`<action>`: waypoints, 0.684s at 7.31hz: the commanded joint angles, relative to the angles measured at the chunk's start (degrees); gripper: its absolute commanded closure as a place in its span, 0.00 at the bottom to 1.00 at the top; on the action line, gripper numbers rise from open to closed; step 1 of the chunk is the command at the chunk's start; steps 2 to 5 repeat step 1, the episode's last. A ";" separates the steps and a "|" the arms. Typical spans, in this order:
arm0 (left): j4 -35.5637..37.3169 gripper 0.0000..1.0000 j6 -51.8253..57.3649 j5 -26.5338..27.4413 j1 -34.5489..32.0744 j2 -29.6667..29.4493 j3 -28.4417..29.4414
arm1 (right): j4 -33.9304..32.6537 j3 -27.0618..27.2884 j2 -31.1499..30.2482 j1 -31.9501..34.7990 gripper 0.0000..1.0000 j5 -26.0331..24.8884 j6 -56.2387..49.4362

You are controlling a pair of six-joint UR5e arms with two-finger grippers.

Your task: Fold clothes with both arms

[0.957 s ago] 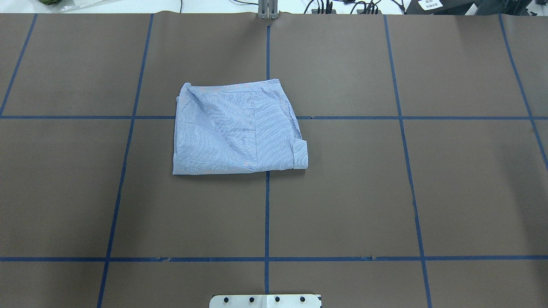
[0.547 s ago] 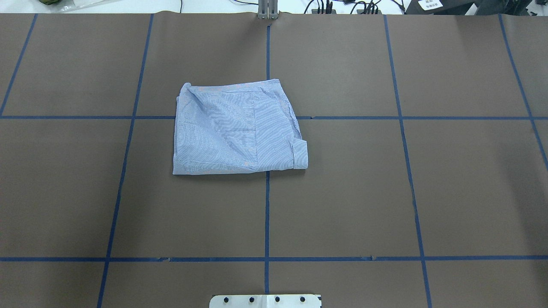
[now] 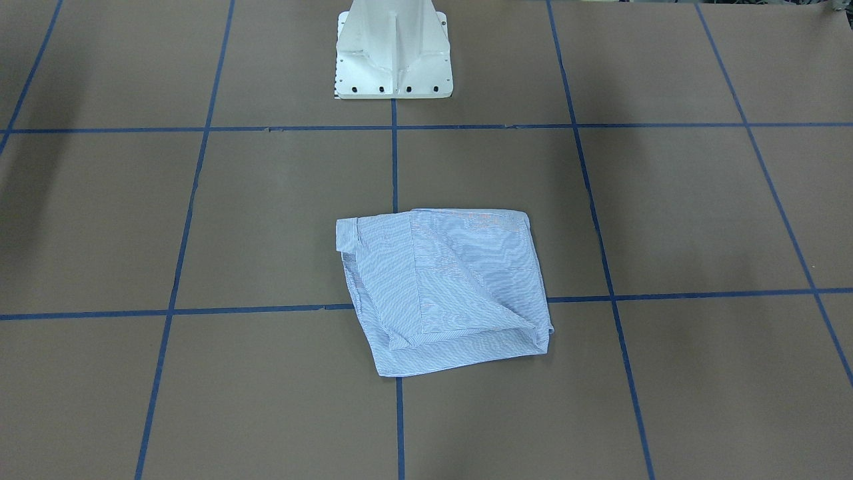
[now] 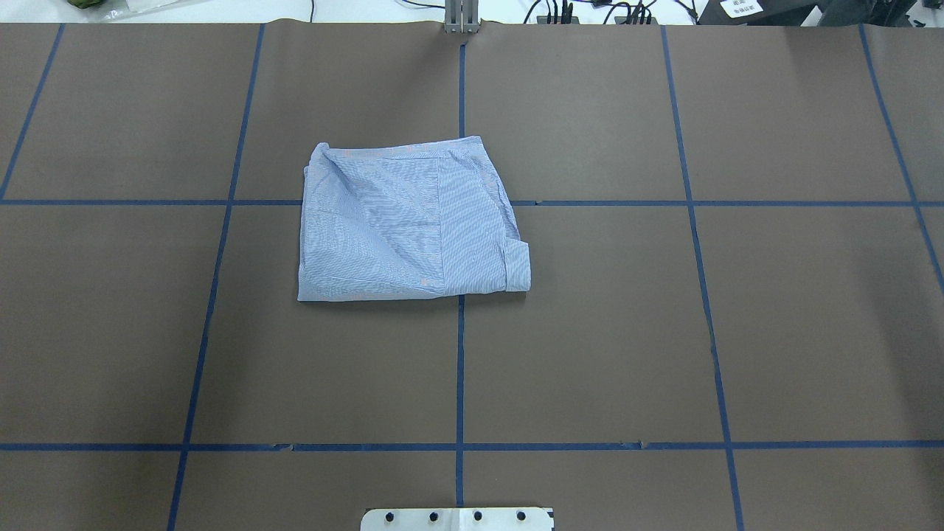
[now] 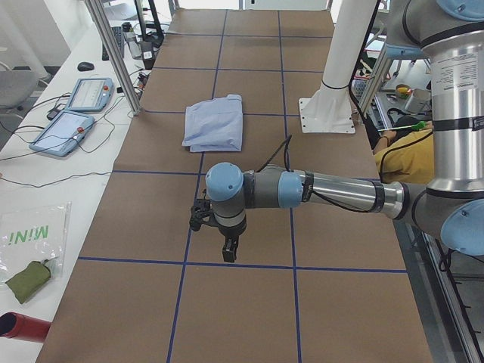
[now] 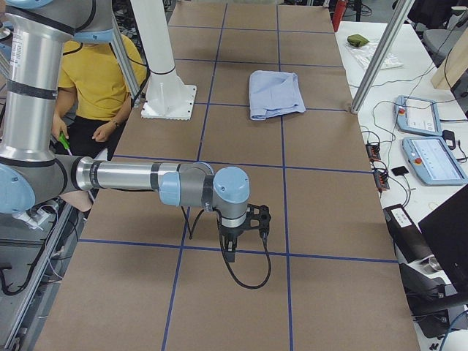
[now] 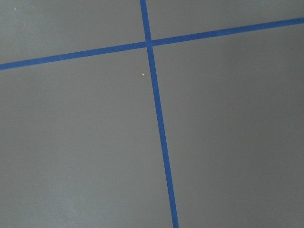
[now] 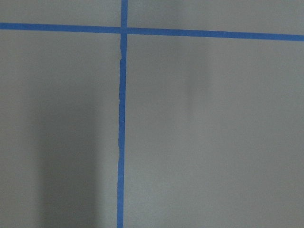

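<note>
Black two-finger left tool (image 5: 228, 254) is hanging fingers-down over the brown paper-covered table (image 5: 340, 302) in the exterior left view. It is sitting at the end of the near, silver-grey tubular left arm (image 5: 340, 193) with light blue joint caps. Whether it is released or clenched I cannot tell from here. Far beyond it, the light blue, finely white-striped fabric shirt (image 5: 214, 125) is lying folded, near the white metal pedestal base (image 5: 327, 113).

In the exterior right view the black two-finger right tool (image 6: 231, 254) is pointing down beside a blue tape line (image 6: 283, 146) on the silver-grey right arm (image 6: 124, 177). Its state cannot be told either. The shirt (image 6: 276, 93) is lying well apart from it, far up the table, and a person in a yellow top (image 6: 99, 73) is showing at the left edge.

Overhead, the shirt (image 4: 405, 221) is lying as a rough rectangle, mostly left of the centre tape line and straddling the far cross line.

From the front, the shirt (image 3: 446, 293) is resting flat at mid-table, one folded layer lying on top.

Both wrist views are showing only brown table cover with crossing blue tape.
</note>
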 commanded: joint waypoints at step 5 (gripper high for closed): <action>0.00 0.00 0.01 0.07 0.07 -0.08 0.56 | -0.03 -0.05 0.01 0.00 0.00 0.00 0.24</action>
